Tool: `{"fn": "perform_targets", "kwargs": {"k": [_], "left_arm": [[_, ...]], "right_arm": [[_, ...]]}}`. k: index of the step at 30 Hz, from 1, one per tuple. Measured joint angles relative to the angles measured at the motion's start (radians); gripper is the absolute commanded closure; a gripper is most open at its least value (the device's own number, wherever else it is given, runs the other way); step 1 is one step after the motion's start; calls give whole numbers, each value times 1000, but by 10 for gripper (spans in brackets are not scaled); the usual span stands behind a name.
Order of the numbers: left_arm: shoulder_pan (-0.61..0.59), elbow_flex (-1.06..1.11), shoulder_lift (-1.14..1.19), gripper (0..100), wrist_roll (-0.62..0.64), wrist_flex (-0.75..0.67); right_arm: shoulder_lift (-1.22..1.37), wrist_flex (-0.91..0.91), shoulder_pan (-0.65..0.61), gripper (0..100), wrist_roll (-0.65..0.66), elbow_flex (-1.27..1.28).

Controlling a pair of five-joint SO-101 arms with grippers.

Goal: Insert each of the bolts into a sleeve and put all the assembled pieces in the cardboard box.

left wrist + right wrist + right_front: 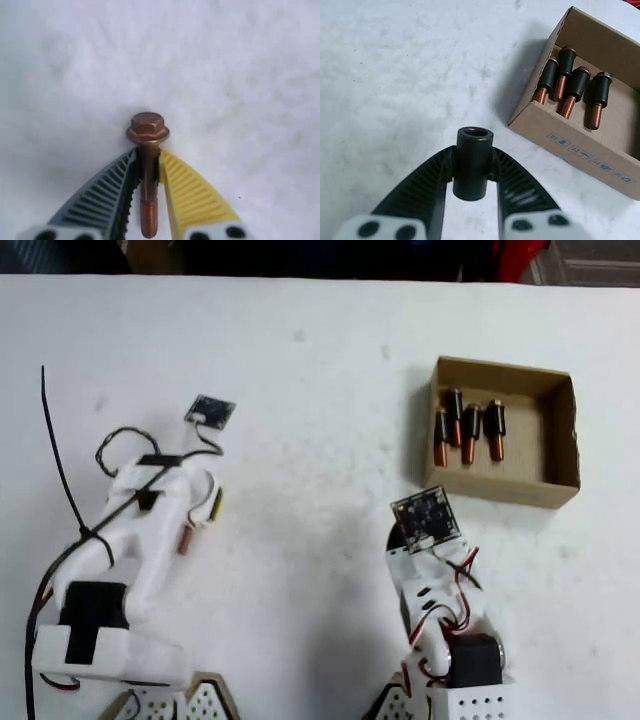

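The cardboard box (500, 488) sits on the right half of the desk (320, 340), nearer the far edge, open side up. Inside it four bolts already in black sleeves (470, 433) lie side by side, copper threads pointing toward the near wall.

The left arm (140, 540) stretches from the near left corner toward the middle of the desk. The right arm (435, 590) rises from the near edge, and its wrist ends just beside the box's near left corner.

The left gripper (147, 156) is closed narrow on a copper bolt (148, 175) – the shaft is pinched between the grey finger and the yellow one. The hex head sticks out just past the fingertips and the threaded end points back toward the wrist, all of it over bare desk, well apart from the box.

The right gripper (472, 152) clamps a loose black sleeve (471, 172) between its two black fingers – the open bore pokes out beyond the tips. The box lies near, past the sleeve.
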Motion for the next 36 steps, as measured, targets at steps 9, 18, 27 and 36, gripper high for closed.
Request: {"fn": "perform_targets", "kwargs": {"k": [9,18,27,36], "left_arm": [[0,5,0,972,0,-2],[0,3,0,839,0,-3],[2,-51,0,842,2,40],[3,-127,6,842,2,110]], "right_arm": [[0,0,0,981,0,0],[0,0,0,981,0,15],[0,0,0,981,0,15],[0,0,-2,981,0,15]]}}
